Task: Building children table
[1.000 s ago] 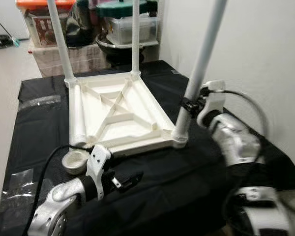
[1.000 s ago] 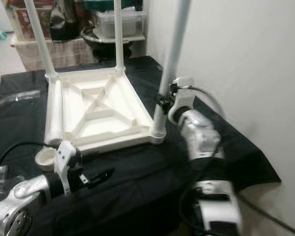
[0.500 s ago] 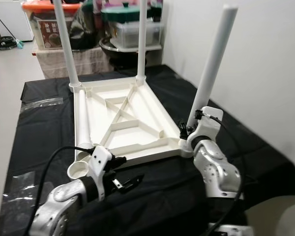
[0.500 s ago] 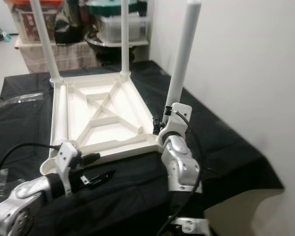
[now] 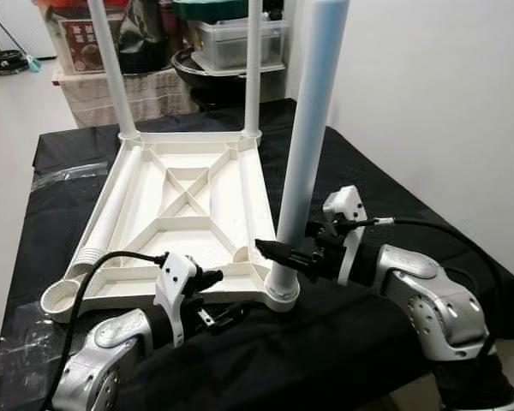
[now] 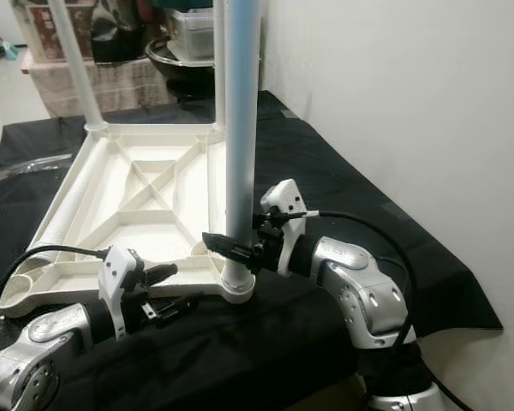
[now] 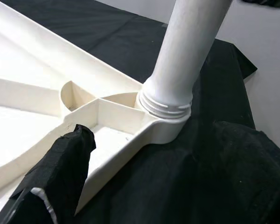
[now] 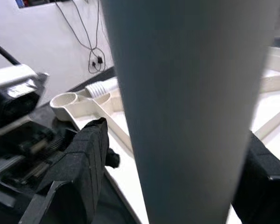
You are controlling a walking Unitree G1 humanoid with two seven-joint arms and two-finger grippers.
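Right tool [image 5: 284,254] hugs the near table leg [image 5: 310,128].
Its fingers stand open around the white leg; left tool [image 5: 218,310], fingers spread, touches the upside-down tabletop [image 5: 180,214].

A black cloth [image 5: 385,205] covers the work surface. A crumpled clear plastic bag [image 5: 64,174] lies on the cloth's far left part. Behind the surface stand stacked storage boxes: a clear lidded tub [image 5: 236,43], a printed box [image 5: 79,44], and a dark round basin [image 5: 207,77]. A white wall [image 5: 428,103] runs along the right.
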